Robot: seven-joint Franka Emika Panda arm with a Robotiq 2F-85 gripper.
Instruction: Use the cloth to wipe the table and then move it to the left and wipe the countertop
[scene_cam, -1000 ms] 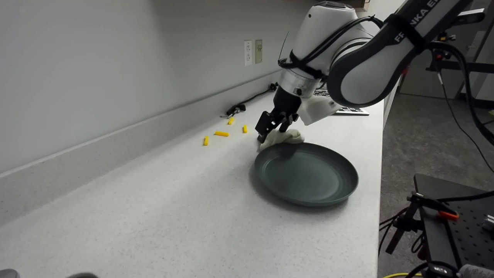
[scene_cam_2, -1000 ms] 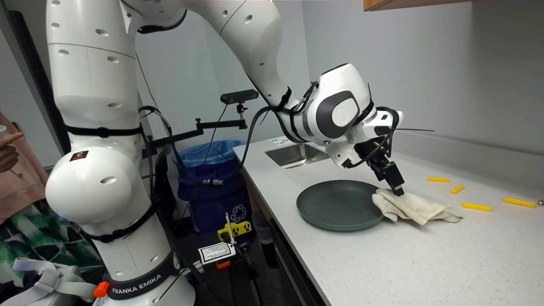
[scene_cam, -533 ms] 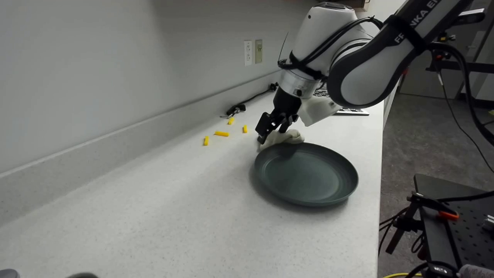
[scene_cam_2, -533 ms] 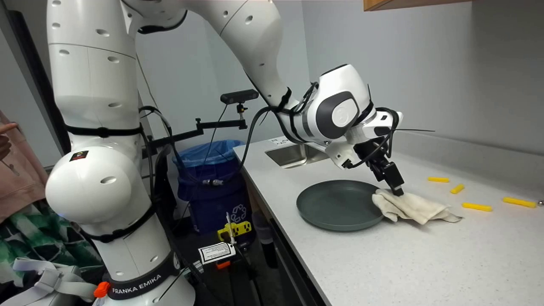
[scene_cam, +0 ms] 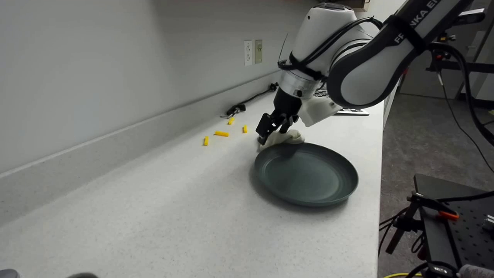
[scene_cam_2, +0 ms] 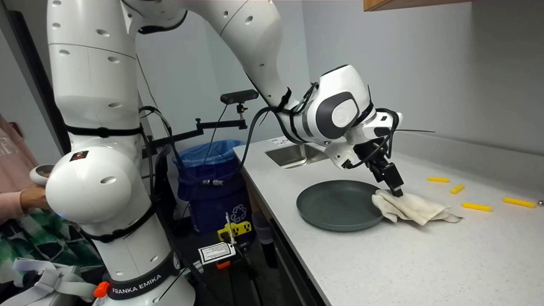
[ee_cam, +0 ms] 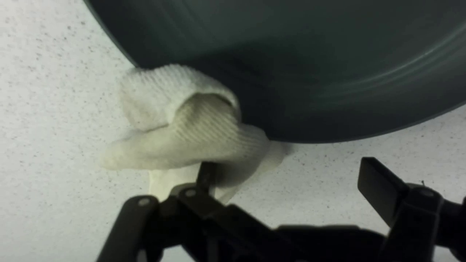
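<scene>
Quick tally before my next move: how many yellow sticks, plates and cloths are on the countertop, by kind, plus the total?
Yellow sticks: 4
Plate: 1
Cloth: 1
Total: 6

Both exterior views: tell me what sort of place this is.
Likely a small kitchen area, perhaps in an office or lab: a metal sink is set into a long countertop, and a recycling bin stands nearby.

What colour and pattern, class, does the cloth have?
The cloth is off-white with fine ribbed lines, seen best in the wrist view.
</scene>
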